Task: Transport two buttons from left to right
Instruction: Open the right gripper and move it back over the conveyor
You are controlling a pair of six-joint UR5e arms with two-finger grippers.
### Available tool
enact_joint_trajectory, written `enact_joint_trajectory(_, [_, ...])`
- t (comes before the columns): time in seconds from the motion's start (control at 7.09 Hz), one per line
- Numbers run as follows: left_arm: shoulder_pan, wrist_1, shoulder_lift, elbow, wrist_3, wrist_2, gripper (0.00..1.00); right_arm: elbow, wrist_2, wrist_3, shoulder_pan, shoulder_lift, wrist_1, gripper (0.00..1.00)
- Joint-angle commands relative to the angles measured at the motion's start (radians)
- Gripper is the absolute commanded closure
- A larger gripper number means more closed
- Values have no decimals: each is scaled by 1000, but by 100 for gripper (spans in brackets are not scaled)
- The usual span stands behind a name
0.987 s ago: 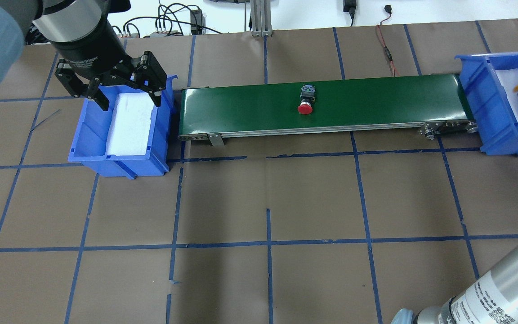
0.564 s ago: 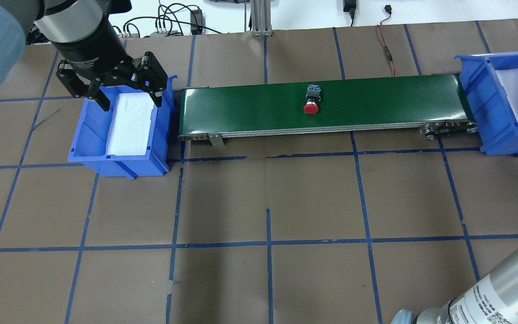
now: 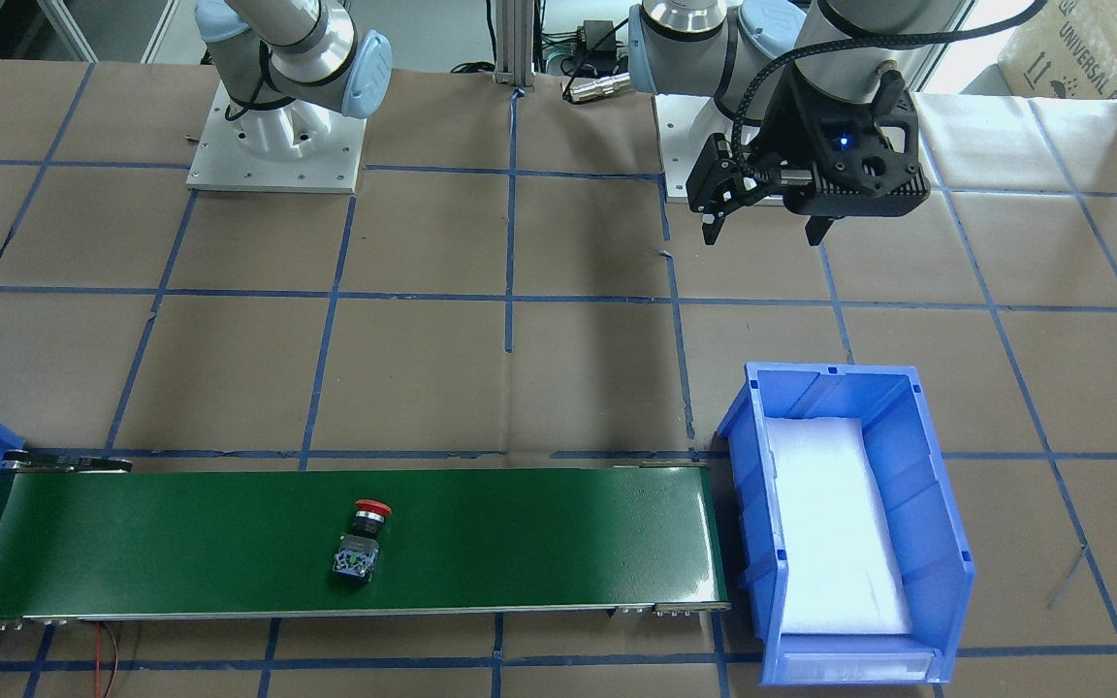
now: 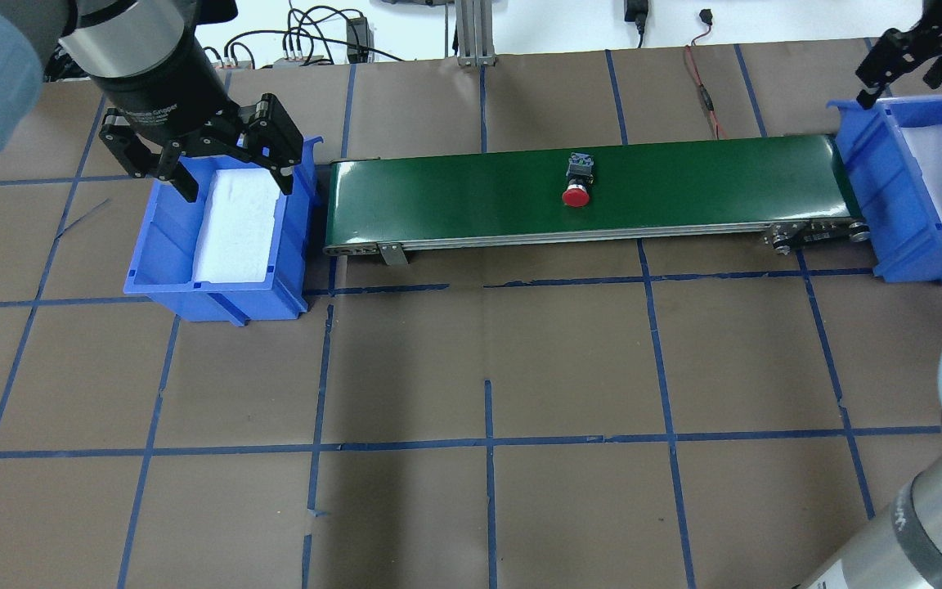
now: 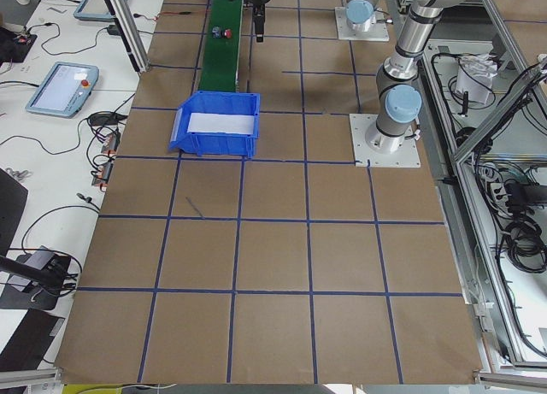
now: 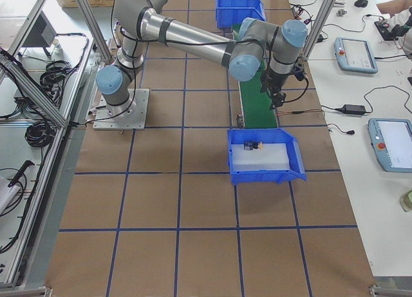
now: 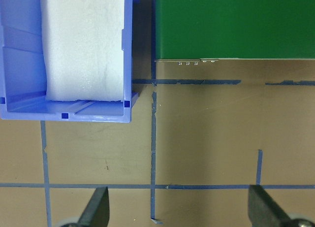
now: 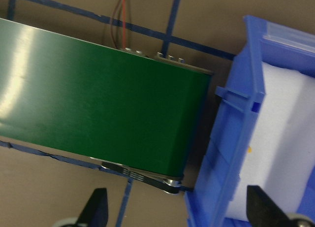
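The red button [image 4: 576, 195] lies on its side on the green conveyor belt [image 4: 455, 196], a little right of its middle; it also shows in the front view [image 3: 360, 548]. The yellow button [image 6: 252, 145] lies on the white foam in the right blue bin [image 6: 264, 174]; the overhead view does not show it. My left gripper [image 4: 238, 186] is open and empty above the table beside the left blue bin [image 4: 217, 286]. My right gripper [image 4: 896, 86] is open and empty, above the belt's right end.
The left bin [image 3: 937, 543] holds only a white foam pad. The belt's right end [image 8: 98, 89] reaches the right bin's wall [image 8: 221, 148]. A red and black cable [image 4: 704, 90] lies behind the belt. Brown paper with blue tape lines covers the table.
The red button has travelled to the right along the belt. My right gripper, which was down in the right bin at the yellow button, has risen out, open and empty. My left gripper has not moved.
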Motion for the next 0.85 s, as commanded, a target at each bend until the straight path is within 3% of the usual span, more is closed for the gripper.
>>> enact_joint_trajectory(0.0, [2, 0, 1, 0, 1, 1, 0, 10, 9, 205, 153, 5, 3, 0])
enact_joint_trajectory(0.14, [3, 0, 1, 0, 1, -2, 0, 50, 17, 256, 193, 11, -17, 1])
enact_joint_trajectory(0.42, [3, 0, 1, -2, 1, -2, 0, 165, 20, 381, 250, 14, -226, 0])
enact_joint_trajectory(0.7, [5, 0, 1, -2, 1, -2, 0, 187, 20, 526, 328, 40, -322, 0])
